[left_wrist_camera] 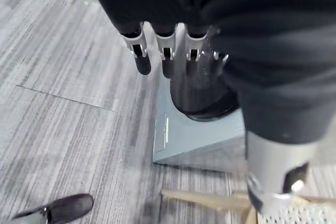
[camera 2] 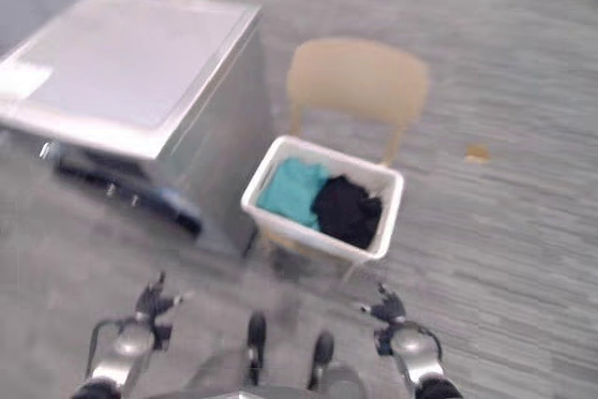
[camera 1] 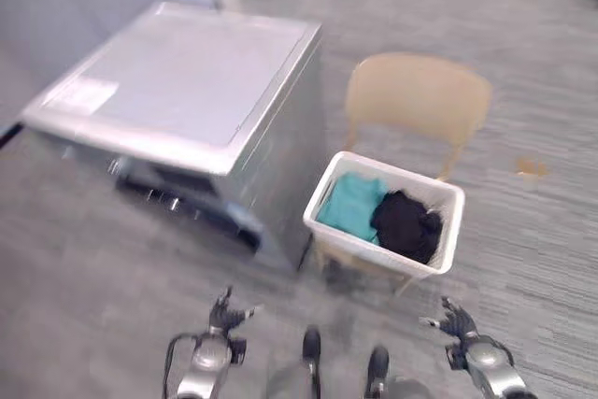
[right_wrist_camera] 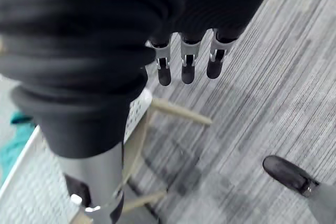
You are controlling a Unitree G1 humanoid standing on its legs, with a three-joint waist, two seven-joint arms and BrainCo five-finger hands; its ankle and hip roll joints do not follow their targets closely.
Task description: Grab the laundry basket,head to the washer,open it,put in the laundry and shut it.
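The washer (camera 1: pixel 187 91) is soft with blur, so the controls on its near front face read as dark and pale smudges that cannot be told apart, and the pale label on its lid cannot be made out. The chair (camera 1: pixel 418 92) hides its seat and most of its legs under the laundry basket (camera 1: pixel 447 231). Inside the basket, the teal cloth (camera 1: pixel 350 203) and the black cloth (camera 1: pixel 407 223) are shapeless heaps; which garments they are is unclear. A brownish spot on the floor (camera 1: pixel 531 167) is too blurred to identify.
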